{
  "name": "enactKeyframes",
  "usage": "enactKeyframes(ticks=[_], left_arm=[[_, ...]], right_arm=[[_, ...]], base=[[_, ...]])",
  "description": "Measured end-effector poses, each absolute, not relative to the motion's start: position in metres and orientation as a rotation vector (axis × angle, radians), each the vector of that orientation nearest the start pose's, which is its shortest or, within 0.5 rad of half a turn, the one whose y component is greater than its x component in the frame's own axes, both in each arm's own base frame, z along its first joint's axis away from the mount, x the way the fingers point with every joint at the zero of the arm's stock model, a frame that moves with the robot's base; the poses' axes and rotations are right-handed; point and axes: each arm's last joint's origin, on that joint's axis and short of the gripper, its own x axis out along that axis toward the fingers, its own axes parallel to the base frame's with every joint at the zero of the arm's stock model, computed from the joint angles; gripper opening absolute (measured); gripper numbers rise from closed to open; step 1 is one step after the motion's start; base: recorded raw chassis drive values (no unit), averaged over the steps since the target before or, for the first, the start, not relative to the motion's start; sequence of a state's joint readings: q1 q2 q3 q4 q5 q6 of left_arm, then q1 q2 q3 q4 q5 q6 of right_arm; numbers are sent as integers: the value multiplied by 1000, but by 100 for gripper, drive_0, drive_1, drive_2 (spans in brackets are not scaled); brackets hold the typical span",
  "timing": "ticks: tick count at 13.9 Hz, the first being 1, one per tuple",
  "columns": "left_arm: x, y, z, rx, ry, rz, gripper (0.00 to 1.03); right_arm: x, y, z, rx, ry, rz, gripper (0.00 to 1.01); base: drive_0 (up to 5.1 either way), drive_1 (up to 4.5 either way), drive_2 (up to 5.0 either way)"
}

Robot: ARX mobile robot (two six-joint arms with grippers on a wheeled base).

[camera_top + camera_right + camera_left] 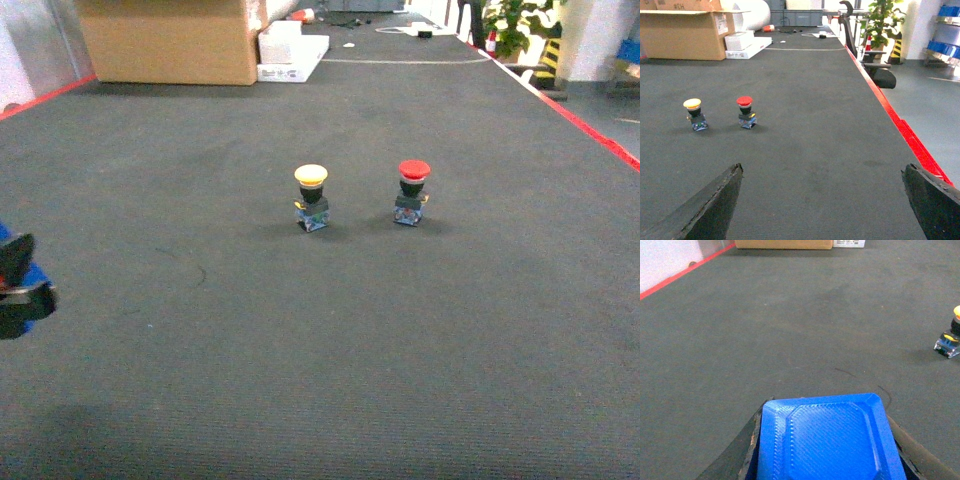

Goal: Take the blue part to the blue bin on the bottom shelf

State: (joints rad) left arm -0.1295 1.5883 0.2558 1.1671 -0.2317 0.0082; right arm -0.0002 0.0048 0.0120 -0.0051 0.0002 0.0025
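At the lower edge of the left wrist view the blue part [827,437] fills the space between the two dark fingers of the left gripper [827,460], which sit closed against its sides, so the piece is held and lifted clear of the dark grey carpet [790,330]; its textured face with bevelled corners points up toward the camera. In the head view the same gripper shows only as a dark shape with a sliver of blue at the far left edge, middle height. The right gripper [827,200] is spread wide across the bottom of its own view, nothing between its fingers. Neither the blue bin nor the bottom shelf can be picked out for certain in any view; blue crates on a rack show faintly at the upper right of the right wrist view, too far off to identify. The main risk, as I judge it, is the carry: the part looks broad for the fingers, and a jolt from the base turning could let it slip or tilt in the grasp. The yellow-capped push-button [312,197] and red-capped push-button [412,191] stand upright mid-frame in the head view, and driving forward could knock them over.
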Motion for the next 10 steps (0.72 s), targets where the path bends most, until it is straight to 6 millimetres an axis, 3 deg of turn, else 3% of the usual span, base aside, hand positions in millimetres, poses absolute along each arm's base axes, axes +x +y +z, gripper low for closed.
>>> enactKeyframes(ticks=[3,4,8,10], left_arm=[[190,-27,196,25,-5,80,45],[171,-28,210,19,-41,82,45],[103,-30,223,-12,-75,99,45],[98,-23,225,-15,-83,130,45]], right_arm=[[97,0,167,2,-2,0,98],[97,0,167,2,-2,0,98],[97,0,167,2,-2,0,98],[97,0,167,2,-2,0,98]], base=[[0,0,0],[0,0,0],[0,0,0],[0,0,0]])
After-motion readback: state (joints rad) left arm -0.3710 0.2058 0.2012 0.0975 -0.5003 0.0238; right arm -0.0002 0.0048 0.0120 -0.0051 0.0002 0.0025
